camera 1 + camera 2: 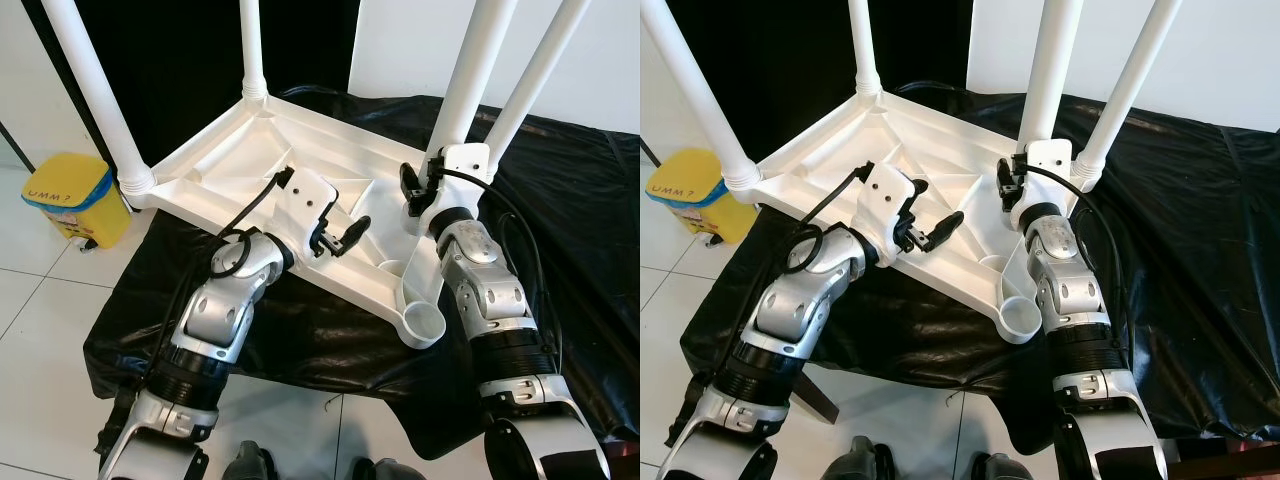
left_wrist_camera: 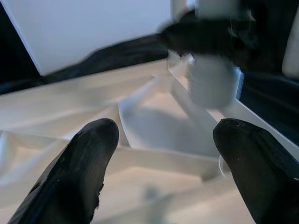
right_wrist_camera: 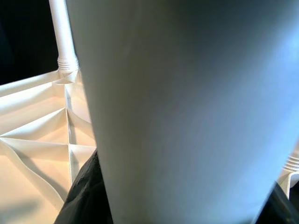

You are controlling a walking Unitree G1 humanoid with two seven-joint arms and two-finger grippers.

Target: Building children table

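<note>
Table top: the white plastic table top (image 1: 300, 165) lies upside down on the black cloth (image 1: 560, 200), middle of the frame, ribbed underside up.
Legs: three legs already stand in corner sockets, upper left (image 1: 95, 85), top centre (image 1: 252, 50) and upper right (image 1: 535, 75); a fourth leg (image 1: 470, 75) is in the robot's grip at upper centre-right.
Empty socket: the round socket (image 1: 425, 322) at the near corner, lower centre-right, is open and waiting, by my reading the one left to fill.
Right gripper: the right gripper (image 1: 420, 190) is pinching the fourth leg near its lower end; the wrist view has the leg wedged between the black fingers (image 3: 81, 196).
Left gripper: the left gripper (image 1: 340, 238) hovers over the ribs mid-frame, fingers (image 2: 86, 154) spread, holding nothing.
Handling: looks like light, stiff, hollow moulded plastic, smooth and probably slippery; a low grip on the tube should steer the end best, and the top may slide on the cloth unless braced.
Hard to see: leg tops are cut off by the frame; the held leg's tip is hidden behind the gripper; the left wrist view is blurred.
Elsewhere: a yellow bin (image 1: 75, 195) sits on the tiled floor at left.
</note>
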